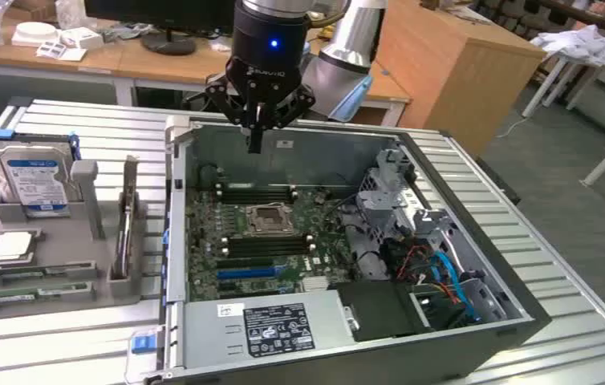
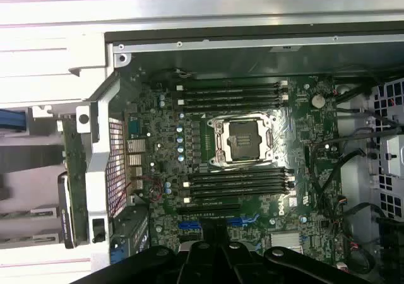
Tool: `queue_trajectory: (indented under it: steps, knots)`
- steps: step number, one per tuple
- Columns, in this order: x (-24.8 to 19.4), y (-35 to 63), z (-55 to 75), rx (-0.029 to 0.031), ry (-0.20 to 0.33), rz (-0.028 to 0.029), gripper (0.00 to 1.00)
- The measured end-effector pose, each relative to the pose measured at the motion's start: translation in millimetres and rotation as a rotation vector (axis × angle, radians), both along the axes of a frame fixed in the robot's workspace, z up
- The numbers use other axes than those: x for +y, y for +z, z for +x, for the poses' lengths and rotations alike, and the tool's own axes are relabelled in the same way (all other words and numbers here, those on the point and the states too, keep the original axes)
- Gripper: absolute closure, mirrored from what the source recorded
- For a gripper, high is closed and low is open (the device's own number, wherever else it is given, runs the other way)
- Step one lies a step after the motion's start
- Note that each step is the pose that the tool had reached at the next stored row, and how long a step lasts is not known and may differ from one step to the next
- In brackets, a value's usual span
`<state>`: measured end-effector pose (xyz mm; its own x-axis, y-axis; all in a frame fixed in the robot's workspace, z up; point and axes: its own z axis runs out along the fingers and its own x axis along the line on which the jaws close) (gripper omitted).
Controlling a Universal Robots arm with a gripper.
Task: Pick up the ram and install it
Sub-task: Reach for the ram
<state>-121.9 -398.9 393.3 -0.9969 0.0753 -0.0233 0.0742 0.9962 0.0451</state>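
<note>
Our gripper (image 1: pixel 254 143) hangs with its two fingers pressed together and nothing between them. It points straight down, above the motherboard in the open computer case (image 1: pixel 324 156). In the wrist view its dark tip (image 2: pixel 214 232) sits over the green motherboard (image 2: pixel 158 164).

Below the gripper the motherboard (image 1: pixel 330 233) lies flat on the case floor. The square processor socket (image 1: pixel 268 216) (image 2: pixel 243 142) is at its middle. Black memory slots (image 1: pixel 260 193) (image 2: pixel 230 94) run in one bank on the far side of the socket and in another on the near side, and all of them are bare. On the exterior view's right of the board stand a metal drive cage (image 1: pixel 394 188) and a tangle of blue and black cables (image 1: pixel 442 273). The power supply (image 1: pixel 276 325), with its black label, fills the near end of the case.

The ram (image 1: pixel 127 212) (image 2: pixel 73 183) is well apart from the gripper, outside the case on the exterior view's left. It stands on its long edge in a slot of a gray tray (image 1: pixel 88 285). At the far end of the same tray a hard drive (image 1: pixel 35 180) with a blue and white label stands upright. A square silver processor chip (image 1: pixel 11 247) lies flat near of it. Case and tray both rest on a ribbed metal table (image 1: pixel 559 265).
</note>
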Motion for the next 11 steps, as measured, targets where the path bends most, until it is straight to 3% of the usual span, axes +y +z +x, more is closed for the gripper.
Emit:
queue_trajectory:
  steps: [11]
  knots:
    - [0.0, -0.1, -0.5, -0.0002, 0.000, 0.0001, 0.89]
